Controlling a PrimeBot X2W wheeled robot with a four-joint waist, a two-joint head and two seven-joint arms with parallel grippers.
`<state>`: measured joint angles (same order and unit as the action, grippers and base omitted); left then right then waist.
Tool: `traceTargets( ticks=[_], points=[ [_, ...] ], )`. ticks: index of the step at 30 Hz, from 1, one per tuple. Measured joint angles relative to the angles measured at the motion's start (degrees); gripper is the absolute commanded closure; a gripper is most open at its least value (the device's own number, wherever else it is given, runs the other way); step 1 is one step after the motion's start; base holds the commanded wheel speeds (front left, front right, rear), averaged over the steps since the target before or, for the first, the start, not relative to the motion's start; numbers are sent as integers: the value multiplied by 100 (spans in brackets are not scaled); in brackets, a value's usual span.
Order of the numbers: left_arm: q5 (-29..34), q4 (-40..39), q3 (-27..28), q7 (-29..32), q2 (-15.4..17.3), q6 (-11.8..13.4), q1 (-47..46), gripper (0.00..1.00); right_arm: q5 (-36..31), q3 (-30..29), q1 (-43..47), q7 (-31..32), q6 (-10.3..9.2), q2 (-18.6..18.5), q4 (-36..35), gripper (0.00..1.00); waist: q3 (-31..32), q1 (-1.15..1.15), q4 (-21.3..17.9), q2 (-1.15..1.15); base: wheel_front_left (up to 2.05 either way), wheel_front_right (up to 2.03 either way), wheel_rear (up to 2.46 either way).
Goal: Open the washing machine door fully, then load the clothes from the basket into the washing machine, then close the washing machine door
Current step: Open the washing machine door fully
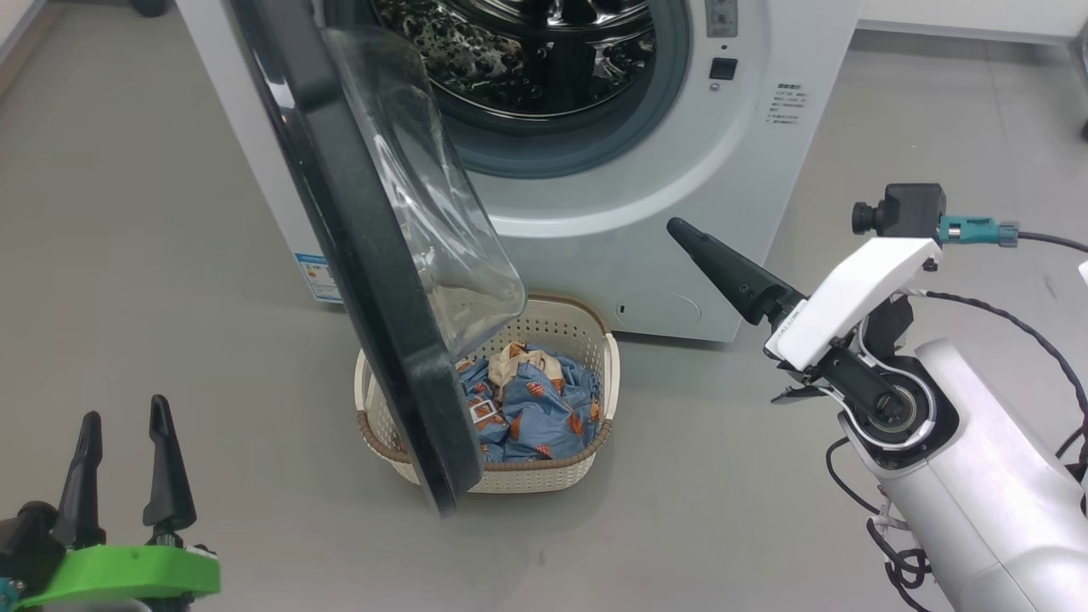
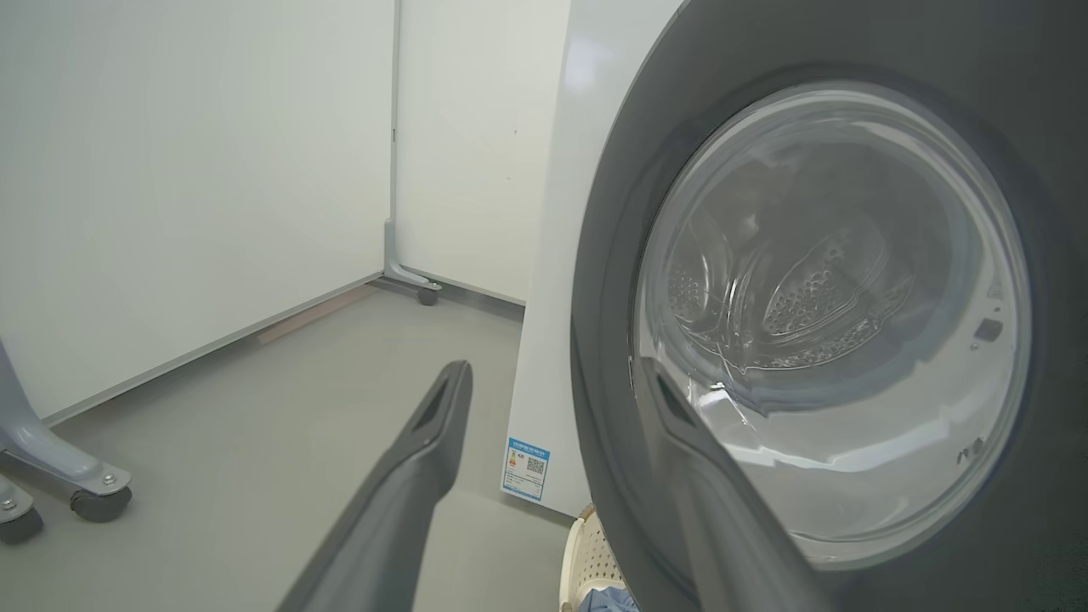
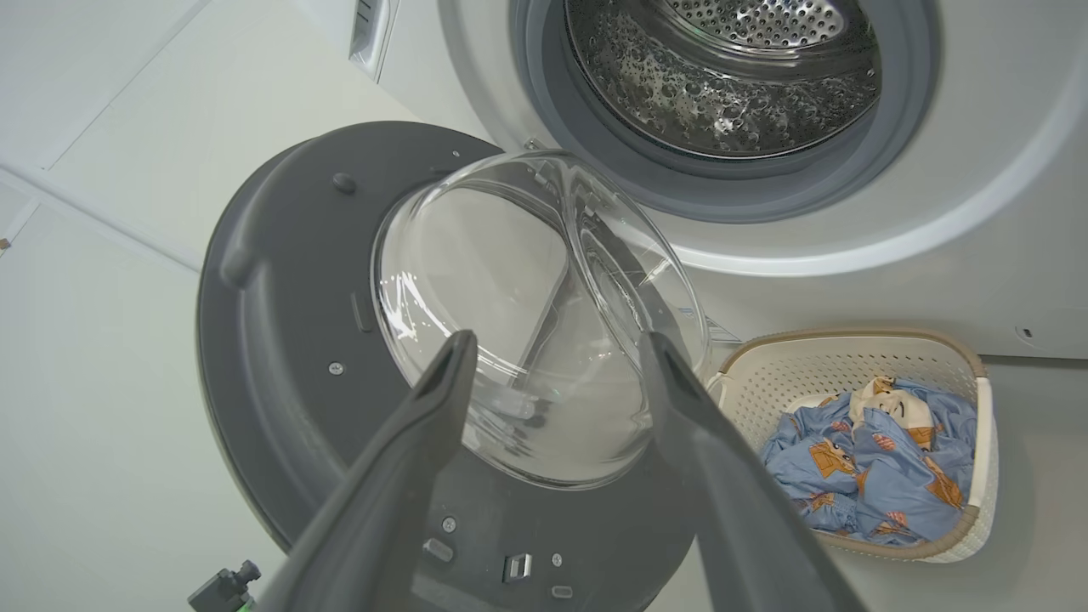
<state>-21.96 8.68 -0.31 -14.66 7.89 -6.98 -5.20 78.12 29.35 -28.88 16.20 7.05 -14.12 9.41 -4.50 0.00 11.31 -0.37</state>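
Observation:
The white washing machine stands at the top, its steel drum exposed. The washing machine door, black rim with a glass bowl, is swung out edge-on and hangs over the left part of the basket. Light blue clothes with a cream piece lie in the basket. My left gripper is open at the lower left, close to the door's outer face. My right gripper is open and empty, pointing at the door's inner side, with the basket and clothes to its right in the right wrist view.
Grey floor spreads left and right of the machine. In the left wrist view, white panels stand behind on castered feet, and a grey wheeled leg sits at the left edge. A blue label marks the machine's side.

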Motion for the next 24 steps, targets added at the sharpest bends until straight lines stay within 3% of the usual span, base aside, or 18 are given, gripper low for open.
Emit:
traceTargets(
  ticks=[13, 24],
  points=[
    [46, -26, -30, 0, 0, 0, 125, 0, -588, -141, 467, -1049, 1, -316, 26, 0, 172, 0, -505, 0, 0, 0, 0],
    [79, -97, 16, 0, -3, 0, 344, 0, -1733, 170, 690, -1918, 2, -720, 41, 0, 238, 0, -831, 0, 0, 0, 0]
  ],
)
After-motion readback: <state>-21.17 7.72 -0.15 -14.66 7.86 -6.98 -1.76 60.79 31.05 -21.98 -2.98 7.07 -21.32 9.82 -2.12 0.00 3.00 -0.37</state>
